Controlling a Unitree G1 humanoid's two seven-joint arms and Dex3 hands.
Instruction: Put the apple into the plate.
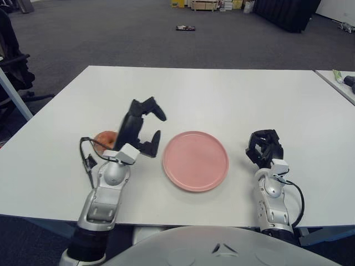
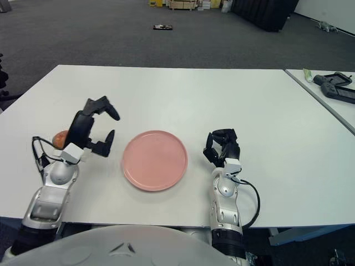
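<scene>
The left hand [image 1: 141,128] is raised above the table [image 1: 211,94], between the apple [image 1: 104,139] and the plate [image 1: 195,160]. Its fingers [image 1: 153,106] are partly spread and hold nothing. The palm faces toward the plate side, with one finger extended up and forward and the lower finger pointing toward the upper one. A black cable loops from the left wrist down beside the forearm.

The apple sits on the table just left of and behind the left hand, partly hidden by the hand and wrist. It is not in the grasp. It is outside the plate, apart from its left rim.

The plate is pink, round and shallow. It lies flat on the table near the front edge, between the two hands, and carries nothing.

The right hand [image 1: 264,148] shows to the right of the plate, near the table's front edge. Its fingers are curled inward into a narrow, closed posture and hold nothing. Whether it touches the table surface cannot be told.

Farther back, the table is white. At the far right, a second table [image 2: 327,94] carries a dark tool [image 2: 336,86] and a small green item [image 2: 308,72]. Beyond lies grey carpet, with a small dark object [image 1: 185,27] on the floor
</scene>
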